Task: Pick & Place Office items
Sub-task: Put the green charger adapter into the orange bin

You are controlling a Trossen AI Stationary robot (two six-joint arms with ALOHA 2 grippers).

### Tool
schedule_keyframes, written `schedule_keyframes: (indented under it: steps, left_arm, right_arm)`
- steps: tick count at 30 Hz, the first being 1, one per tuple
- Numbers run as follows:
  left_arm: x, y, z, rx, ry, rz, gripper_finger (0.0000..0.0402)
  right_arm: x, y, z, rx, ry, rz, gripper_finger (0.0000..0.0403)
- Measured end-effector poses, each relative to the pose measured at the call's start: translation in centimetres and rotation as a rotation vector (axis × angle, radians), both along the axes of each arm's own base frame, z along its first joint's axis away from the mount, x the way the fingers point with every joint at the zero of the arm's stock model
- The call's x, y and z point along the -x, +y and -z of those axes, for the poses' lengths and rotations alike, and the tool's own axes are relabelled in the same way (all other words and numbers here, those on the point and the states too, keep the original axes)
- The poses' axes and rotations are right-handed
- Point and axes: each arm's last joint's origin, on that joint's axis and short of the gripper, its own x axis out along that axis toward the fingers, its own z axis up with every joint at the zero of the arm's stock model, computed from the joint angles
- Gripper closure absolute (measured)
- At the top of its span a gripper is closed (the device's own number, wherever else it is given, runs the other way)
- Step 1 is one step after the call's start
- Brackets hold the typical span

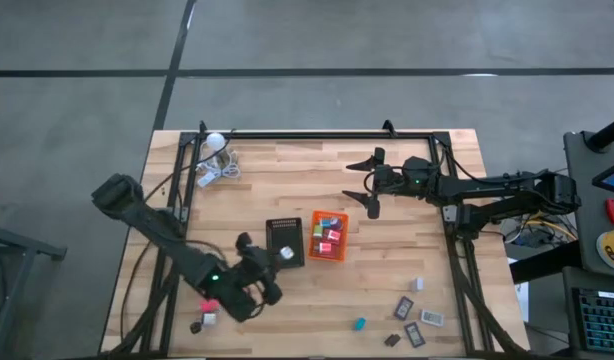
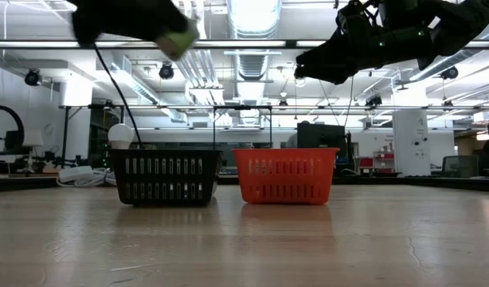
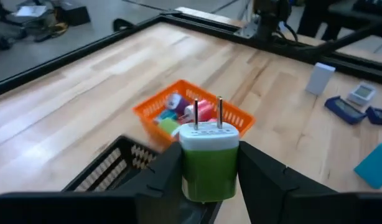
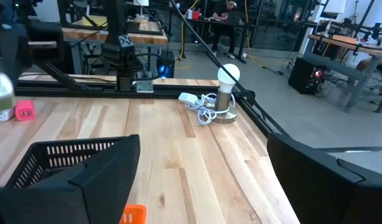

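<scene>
My left gripper (image 3: 209,186) is shut on a green-and-white plug charger (image 3: 209,158), held high over the near part of the black tray (image 1: 285,240). The orange tray (image 1: 328,235) beside it holds several coloured blocks. Loose office items lie near the table's front edge: a pink block (image 1: 209,305) under the left arm, a teal block (image 1: 359,324) and flat grey rectangles (image 1: 414,335). My right gripper (image 1: 365,183) stands open in the air over the far middle of the table, with nothing between its fingers. My left gripper pinches the charger's green body (image 3: 206,177) between its two fingers (image 3: 160,180), one on each side. The fingers slant a little downward, pointing from the table's near left toward the orange tray. The charger is lifted clear, and its white end and two prongs (image 3: 207,113) point away from the wrist.
A white ball on a stand with a coiled grey cable (image 1: 219,150) sits at the far left corner. A black frame (image 1: 317,134) runs round the table's edges. A small white block (image 1: 417,285) stands right of the trays. Bare wood lies between the trays and the front edge.
</scene>
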Motion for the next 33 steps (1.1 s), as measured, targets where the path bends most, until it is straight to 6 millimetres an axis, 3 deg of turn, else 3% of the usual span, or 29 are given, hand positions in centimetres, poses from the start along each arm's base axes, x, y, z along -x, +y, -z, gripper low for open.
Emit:
schedule_keyframes:
  steps: [15, 24, 33]
  left_arm:
    - [-7.9, 5.0, 3.2, -0.031, 0.066, 0.216, 0.0269]
    - [-9.9, 9.8, 3.8, -0.036, 0.093, 0.184, 0.0268]
    - [-11.1, 15.1, 4.6, 0.082, 0.138, 0.277, 0.0268]
  right_arm:
    - [0.0, 0.0, 0.0, 0.000, -0.001, 0.000, 0.0053]
    - [0.0, 0.0, 0.0, 0.000, -0.001, 0.000, 0.0062]
    - [0.0, 0.0, 0.0, 0.000, -0.001, 0.000, 0.0053]
